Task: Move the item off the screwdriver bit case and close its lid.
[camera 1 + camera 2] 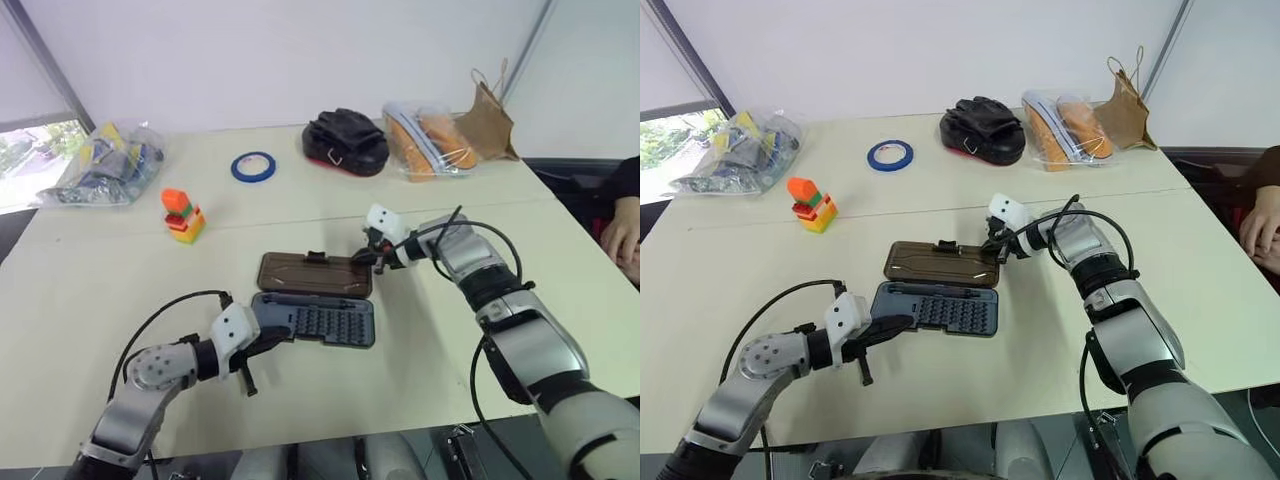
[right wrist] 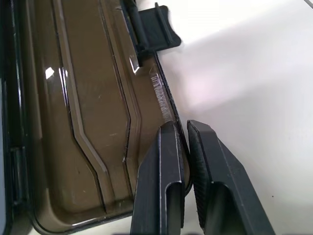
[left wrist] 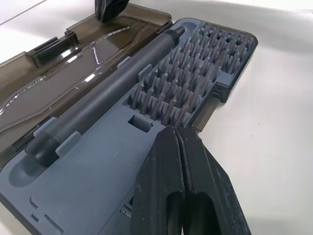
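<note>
**A:** Where is the stack of toy bricks (image 1: 182, 215)?

**B:** Standing on the desk (image 1: 90, 290), well apart from the screwdriver bit case (image 1: 315, 300) and off toward the robot's left, not far from the blue tape ring (image 1: 253, 166).

**A:** And the case?

**B:** Lying open and flat near the middle of the desk. The smoky brown lid (image 1: 314, 274) is folded back on the far side, with the blue-grey tray (image 1: 318, 320) of bits nearer the robot. A dark grey screwdriver handle (image 3: 105, 95) sits in the tray beside the rows of bits.

**A:** What about the right gripper (image 2: 185, 129)?

**B:** It is at the lid's right end. The jaws are pinched on the lid's rim, one finger inside the edge and one outside.

**A:** And the left gripper (image 3: 177, 134)?

**B:** Its jaws are pressed together with nothing between them, the tips over the tray's near left part; whether they touch it I cannot tell.
</note>
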{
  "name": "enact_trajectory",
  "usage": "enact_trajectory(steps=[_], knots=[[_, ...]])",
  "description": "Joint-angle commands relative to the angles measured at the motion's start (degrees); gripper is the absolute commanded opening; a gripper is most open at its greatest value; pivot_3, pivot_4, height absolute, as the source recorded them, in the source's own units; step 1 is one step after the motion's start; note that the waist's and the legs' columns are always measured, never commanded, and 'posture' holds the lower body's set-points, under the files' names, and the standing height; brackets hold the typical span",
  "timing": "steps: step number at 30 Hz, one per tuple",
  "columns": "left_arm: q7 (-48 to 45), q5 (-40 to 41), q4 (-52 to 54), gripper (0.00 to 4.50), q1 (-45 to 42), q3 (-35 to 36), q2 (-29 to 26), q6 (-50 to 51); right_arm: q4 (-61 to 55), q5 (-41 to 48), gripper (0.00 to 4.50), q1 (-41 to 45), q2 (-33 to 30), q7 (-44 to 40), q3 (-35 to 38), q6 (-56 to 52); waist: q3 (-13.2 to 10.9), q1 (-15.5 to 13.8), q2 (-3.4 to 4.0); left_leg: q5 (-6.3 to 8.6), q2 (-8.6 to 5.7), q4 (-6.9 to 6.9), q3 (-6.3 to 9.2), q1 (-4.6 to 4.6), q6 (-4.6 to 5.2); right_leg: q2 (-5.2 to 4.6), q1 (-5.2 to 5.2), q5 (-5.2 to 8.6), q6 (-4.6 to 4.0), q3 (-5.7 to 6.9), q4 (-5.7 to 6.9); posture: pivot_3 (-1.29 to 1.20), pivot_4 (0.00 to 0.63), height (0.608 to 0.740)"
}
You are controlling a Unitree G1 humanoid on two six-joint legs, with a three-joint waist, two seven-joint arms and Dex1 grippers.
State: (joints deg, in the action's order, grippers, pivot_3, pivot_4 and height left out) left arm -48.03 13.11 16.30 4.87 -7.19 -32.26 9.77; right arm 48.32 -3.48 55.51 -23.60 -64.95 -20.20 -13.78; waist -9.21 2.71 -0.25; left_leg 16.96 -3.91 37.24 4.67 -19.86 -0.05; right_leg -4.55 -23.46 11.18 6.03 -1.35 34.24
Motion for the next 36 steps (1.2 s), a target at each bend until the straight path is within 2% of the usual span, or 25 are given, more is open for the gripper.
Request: enact_trajectory(steps=[1, 8, 14, 21, 30, 33, 36], knots=[[1.06, -0.52, -0.92, 0.00, 1.06, -0.54, 0.34, 1.37, 4.33, -3.36, 0.01, -1.43, 2.41, 0.52, -2.51, 6.33, 0.01, 0.00, 0.00, 0.00, 0.02, -0.04, 0.00, 0.09, 0.00, 0.01, 0.06, 0.02, -0.03, 0.00, 0.00, 0.00, 0.150, 0.740], [1.71, -0.41, -1.40, 0.00, 1.25, -0.70, 0.76, 1.23, 5.97, -7.23, 0.01, -0.87, 2.46, 4.71, -1.78, 25.08, 0.01, 0.55, 0.00, 0.00, 0.09, -0.11, -0.01, 0.38, 0.00, 0.08, 0.31, 0.15, -0.22, -0.01, 0.01, 0.00, 0.150, 0.740], [1.70, -0.41, -2.34, 0.00, 0.20, -1.08, 1.04, 1.26, 5.57, -8.91, 0.01, 0.26, 2.99, 8.08, -0.72, 32.89, -0.02, 1.37, 0.02, -0.01, 0.18, -0.15, -0.02, 0.37, -0.02, 0.17, 0.21, 0.16, -0.25, -0.05, 0.07, 0.00, 0.150, 0.740], [1.68, -0.43, -3.30, 0.00, -0.83, -1.14, 1.39, 1.13, -5.07, -6.48, 0.01, -0.92, 1.03, 6.92, 2.37, 32.02, -0.06, 1.24, 0.08, -0.01, 0.23, -0.20, -0.02, 0.32, -0.02, 0.20, 0.15, 0.21, -0.34, -0.05, 0.06, 0.00, 0.150, 0.740], [2.01, 1.67, -3.50, 0.00, -1.76, -0.25, 2.95, 2.69, -22.85, -4.25, 0.01, -7.68, -0.61, 5.89, 3.94, 25.96, -0.08, 0.54, 0.08, -0.01, 0.22, -0.21, -0.02, 0.21, -0.02, 0.11, 0.07, 0.21, -0.33, -0.04, 0.02, 0.00, 0.150, 0.740], [2.14, 6.74, -1.11, 0.00, -2.29, 1.63, 4.46, 6.16, -25.00, -4.89, 0.01, -9.62, -1.16, 6.12, 3.67, 25.25, -0.08, 0.38, 0.07, -0.01, 0.22, -0.21, -0.02, 0.20, -0.02, 0.12, 0.07, 0.22, -0.34, -0.03, 0.01, 0.00, 0.150, 0.740], [1.29, 16.28, 4.39, 0.00, -3.62, 5.15, 4.46, 13.81, -25.83, -4.97, 0.01, -10.42, -1.40, 6.22, 3.83, 24.56, -0.17, 0.35, -0.05, -0.01, 0.23, -0.21, -0.02, 0.16, -0.02, 0.13, 0.03, 0.23, -0.32, -0.02, 0.01, 0.00, 0.150, 0.740]])
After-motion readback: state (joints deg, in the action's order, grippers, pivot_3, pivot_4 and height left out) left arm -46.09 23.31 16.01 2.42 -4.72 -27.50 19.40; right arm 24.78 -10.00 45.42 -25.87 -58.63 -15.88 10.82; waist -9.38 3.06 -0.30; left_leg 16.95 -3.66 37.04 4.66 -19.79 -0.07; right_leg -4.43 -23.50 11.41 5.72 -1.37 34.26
